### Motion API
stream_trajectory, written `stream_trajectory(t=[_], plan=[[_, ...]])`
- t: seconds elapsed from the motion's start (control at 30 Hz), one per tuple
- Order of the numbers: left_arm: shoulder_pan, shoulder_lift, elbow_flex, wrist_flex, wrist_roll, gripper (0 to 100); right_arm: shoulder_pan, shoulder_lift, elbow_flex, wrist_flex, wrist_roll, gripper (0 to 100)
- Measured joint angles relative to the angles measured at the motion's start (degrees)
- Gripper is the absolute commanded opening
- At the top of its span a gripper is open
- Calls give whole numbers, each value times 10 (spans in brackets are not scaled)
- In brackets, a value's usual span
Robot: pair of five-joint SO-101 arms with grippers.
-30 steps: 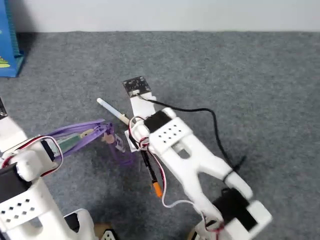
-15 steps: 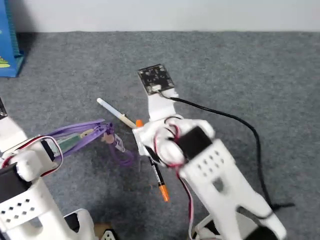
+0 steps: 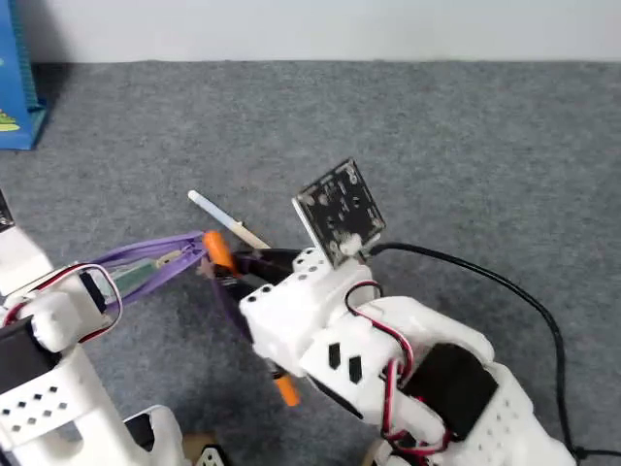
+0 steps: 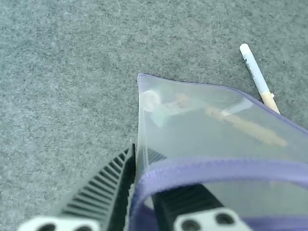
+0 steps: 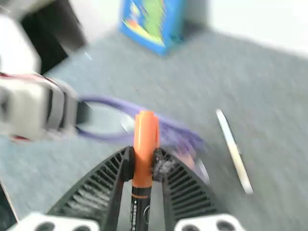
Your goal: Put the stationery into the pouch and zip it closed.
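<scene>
The clear pouch (image 3: 146, 264) with purple edging hangs from my left gripper (image 3: 97, 286), which is shut on its rim (image 4: 202, 168). Through its wall (image 4: 207, 120) I see a pale pencil and a small eraser. My right gripper (image 5: 143, 156) is shut on a black marker with an orange cap (image 5: 145, 134). That cap (image 3: 221, 250) sits right at the pouch mouth (image 5: 139, 118), and the marker's orange tail (image 3: 286, 390) sticks out under the right arm. A white pen (image 3: 225, 219) lies on the carpet just beyond the pouch (image 4: 257, 77) (image 5: 233, 150).
Grey carpet covers the table. A blue box (image 3: 17, 97) stands at the far left corner (image 5: 154, 19). The right arm's body (image 3: 388, 359) covers the near middle, and its black cable (image 3: 505, 291) trails to the right.
The right arm has swung left and turned over with the marker. The marker's orange cap went from beside the white pen to the pouch mouth. The left arm and pouch stayed still.
</scene>
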Motion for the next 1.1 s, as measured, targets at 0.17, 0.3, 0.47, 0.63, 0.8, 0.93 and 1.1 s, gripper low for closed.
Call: stream_trajectory(t=[0.17,0.3,0.47,0.63,0.8,0.93,1.1], plan=[[0,0,0,0,0,11,-11,-2,0,-98,0,8],[0,0,0,0,0,11,-11,-2,0,-181,0,8],[0,0,0,0,0,11,-11,-34,11,-282,0,8],[0,0,0,0,0,11,4,-106,109,-440,0,8],[0,0,0,0,0,11,48,-152,231,-618,0,8],[0,0,0,0,0,11,54,-164,274,-697,0,8],[0,0,0,0,0,11,54,-164,308,-767,0,8]])
